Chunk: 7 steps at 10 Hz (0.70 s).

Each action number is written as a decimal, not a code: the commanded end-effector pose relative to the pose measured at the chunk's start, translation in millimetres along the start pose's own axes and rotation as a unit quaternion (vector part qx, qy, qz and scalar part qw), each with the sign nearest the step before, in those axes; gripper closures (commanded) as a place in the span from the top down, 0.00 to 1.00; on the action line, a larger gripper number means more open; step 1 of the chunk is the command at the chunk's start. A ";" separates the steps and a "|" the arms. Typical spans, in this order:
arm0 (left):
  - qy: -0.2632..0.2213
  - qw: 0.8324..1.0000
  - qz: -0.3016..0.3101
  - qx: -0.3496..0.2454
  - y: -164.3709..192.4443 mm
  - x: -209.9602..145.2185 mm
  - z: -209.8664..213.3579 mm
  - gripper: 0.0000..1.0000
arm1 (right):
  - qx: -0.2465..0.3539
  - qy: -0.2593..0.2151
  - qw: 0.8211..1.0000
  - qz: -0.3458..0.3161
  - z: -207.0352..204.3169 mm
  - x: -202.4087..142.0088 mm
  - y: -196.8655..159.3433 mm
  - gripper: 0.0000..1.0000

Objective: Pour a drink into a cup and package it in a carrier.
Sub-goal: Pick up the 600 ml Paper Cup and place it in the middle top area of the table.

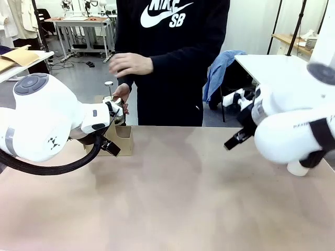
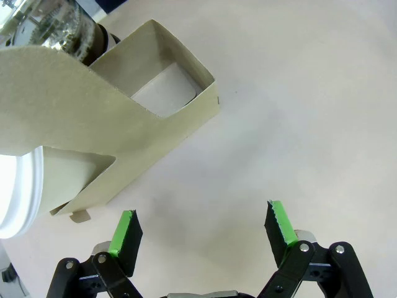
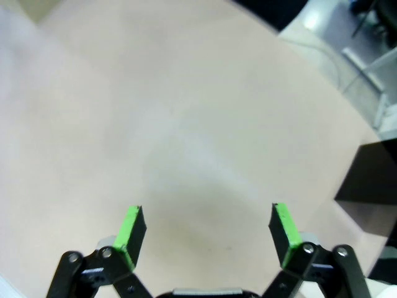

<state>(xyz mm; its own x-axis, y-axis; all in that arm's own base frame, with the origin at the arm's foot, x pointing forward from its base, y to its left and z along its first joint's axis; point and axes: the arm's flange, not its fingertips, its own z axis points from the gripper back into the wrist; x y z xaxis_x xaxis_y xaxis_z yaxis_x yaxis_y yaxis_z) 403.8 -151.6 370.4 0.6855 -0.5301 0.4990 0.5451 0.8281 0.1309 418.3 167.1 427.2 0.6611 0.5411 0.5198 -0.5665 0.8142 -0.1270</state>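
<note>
The brown cardboard carrier (image 2: 133, 133) stands on the table just ahead of my left gripper (image 2: 201, 214), which is open and holds nothing. In the front view the carrier (image 1: 124, 140) sits at the table's far left, partly behind my left arm. A clear glass vessel (image 2: 59, 31) with a dark band low on it stands behind the carrier. A person's hand (image 1: 122, 93) rests on it beside its metal plunger knob (image 1: 109, 83). A white rounded rim (image 2: 15, 198), perhaps a lid, touches the carrier's side; which cup it belongs to I cannot tell. My right gripper (image 3: 206, 212) hangs open over bare table.
The person (image 1: 172, 57) stands at the far edge, the other hand (image 1: 131, 64) raised near the chest. My right arm (image 1: 293, 130) hovers over the table's right side. A white side table (image 1: 272, 65) with blue cloth stands behind it.
</note>
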 end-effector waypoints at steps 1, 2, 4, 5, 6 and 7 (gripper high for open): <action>0.000 1.000 0.000 0.000 0.1 0.0 0.0 1.00 | 0.040 0.003 0.999 -0.006 51.7 47.1 -50.1 1.00; 0.000 1.000 0.000 0.000 0.1 0.0 0.0 1.00 | 0.077 -0.002 0.997 -0.002 80.1 60.7 -83.0 1.00; 0.000 1.000 0.000 0.000 0.1 0.0 0.0 1.00 | 0.167 -0.049 0.984 0.047 120.0 47.2 -150.4 1.00; 0.000 1.000 0.000 0.000 0.1 0.0 0.0 1.00 | 0.201 -0.084 0.974 0.064 134.2 20.9 -192.2 1.00; 0.000 1.000 0.000 0.000 0.1 0.0 0.0 1.00 | 0.222 -0.113 0.966 0.060 141.1 -13.8 -224.7 1.00; 0.000 1.000 0.000 0.000 0.1 0.0 0.0 1.00 | 0.248 -0.151 0.956 0.040 146.9 -56.8 -253.8 1.00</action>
<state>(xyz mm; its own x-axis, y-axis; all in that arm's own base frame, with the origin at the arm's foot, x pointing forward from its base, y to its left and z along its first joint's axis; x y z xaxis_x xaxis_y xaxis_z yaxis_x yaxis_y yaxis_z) 403.8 -151.6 370.5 0.6855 -0.5301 0.4991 0.5448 0.8282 0.1313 449.9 -67.3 577.1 0.4575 0.4919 0.7408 -0.8100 0.5743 0.1189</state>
